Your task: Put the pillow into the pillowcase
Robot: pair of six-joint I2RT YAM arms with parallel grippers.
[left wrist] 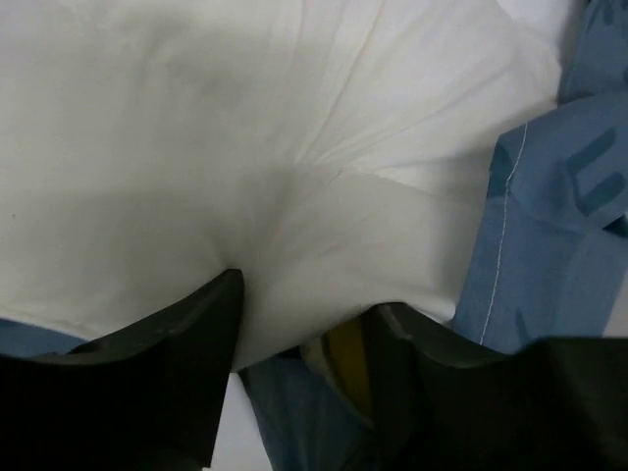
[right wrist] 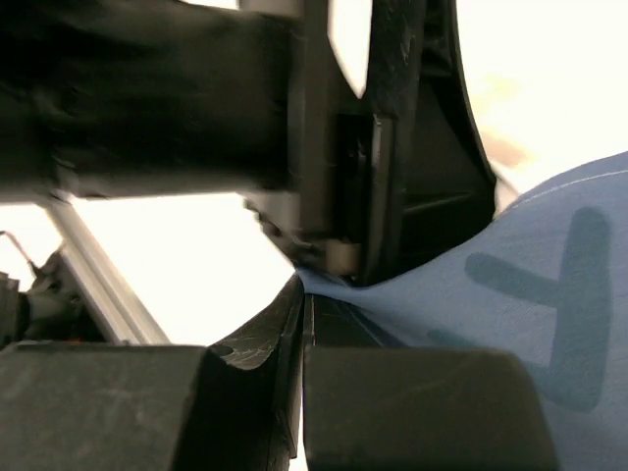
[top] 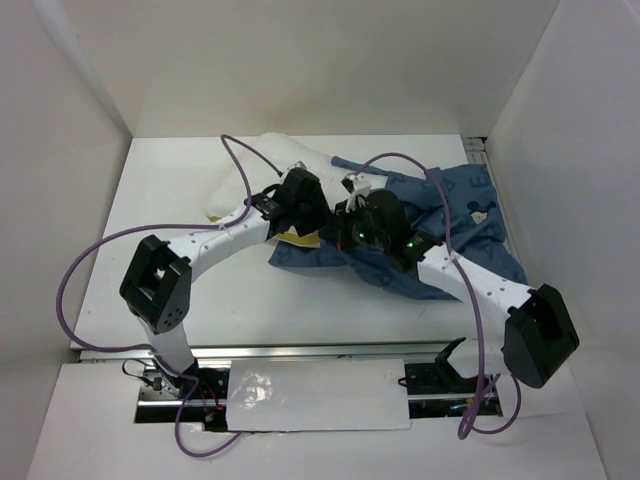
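**White pillow beside crumpled blue pillowcase**

The pillow lies toward the back of the worktop. Its soft cloth is gathered into creases that fan out from one spot, and a strip of yellow shows along its near edge. The pillowcase, printed with darker blue letters, touches the pillow's right side and spreads rumpled to the right. Some blue cloth also shows under the pillow's near edge.

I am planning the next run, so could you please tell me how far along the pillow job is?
Done: little, since much of the pillow shows uncovered against the pillowcase. In hand: the right claw pinches the case's blue fabric, and the left claw stands open over bunched pillow fabric. Left: sliding the pillow fully inside.
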